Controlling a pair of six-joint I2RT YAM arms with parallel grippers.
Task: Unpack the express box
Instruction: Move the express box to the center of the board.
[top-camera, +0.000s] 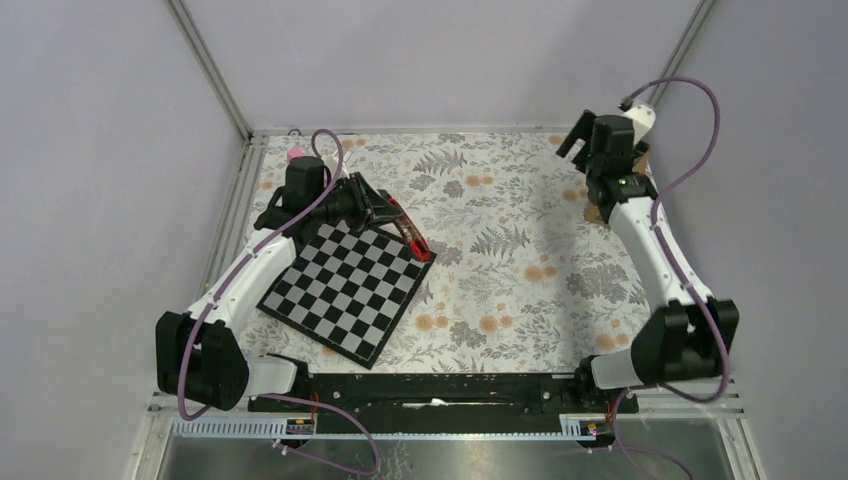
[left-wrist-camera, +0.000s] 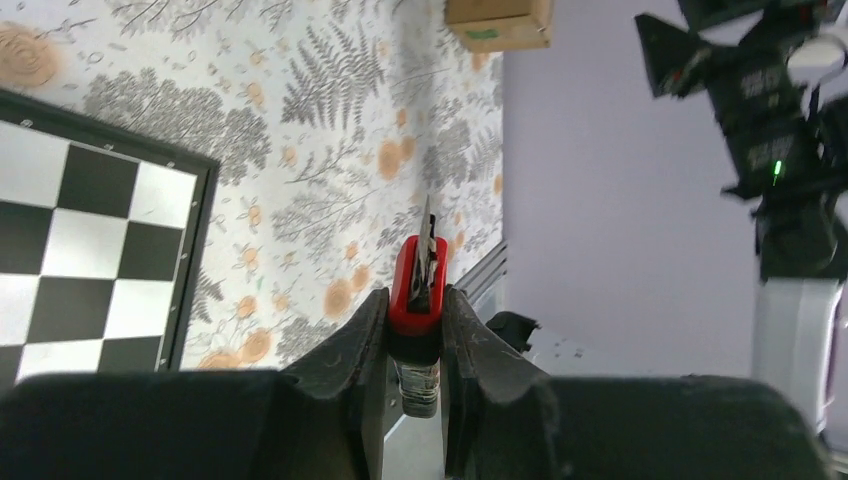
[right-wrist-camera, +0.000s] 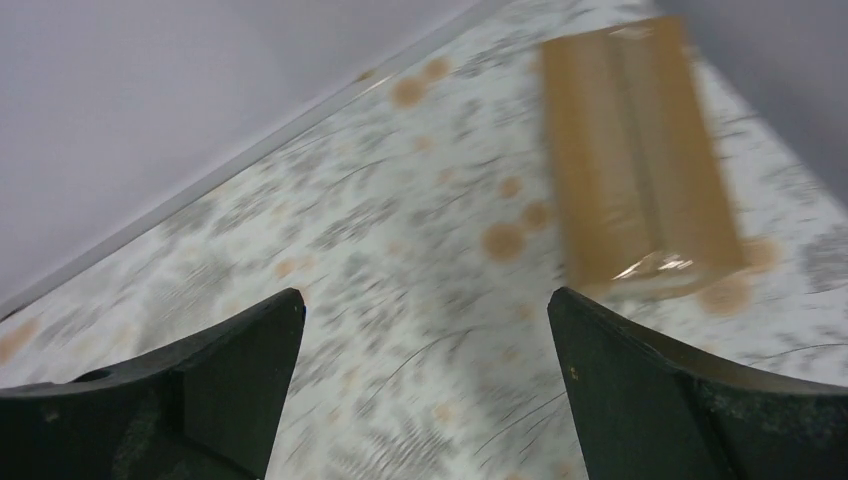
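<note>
Clamping red utility knife (left-wrist-camera: 410, 285) — left tool (left-wrist-camera: 415, 305) shut tight on its handle, blade out, pointing right across desk (top-camera: 500, 260), at far corner of chessboard (top-camera: 348, 290) on left side. Right tool (right-wrist-camera: 425, 310) spread wide, holding nothing, at far right. Express box (right-wrist-camera: 640, 160) lies on floral cloth near far-right desk corner — just beyond right tool, untouched, taped seam on top.

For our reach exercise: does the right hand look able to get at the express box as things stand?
Probably yes: the right hand is open, the express box lies just ahead, nothing between them.
</note>
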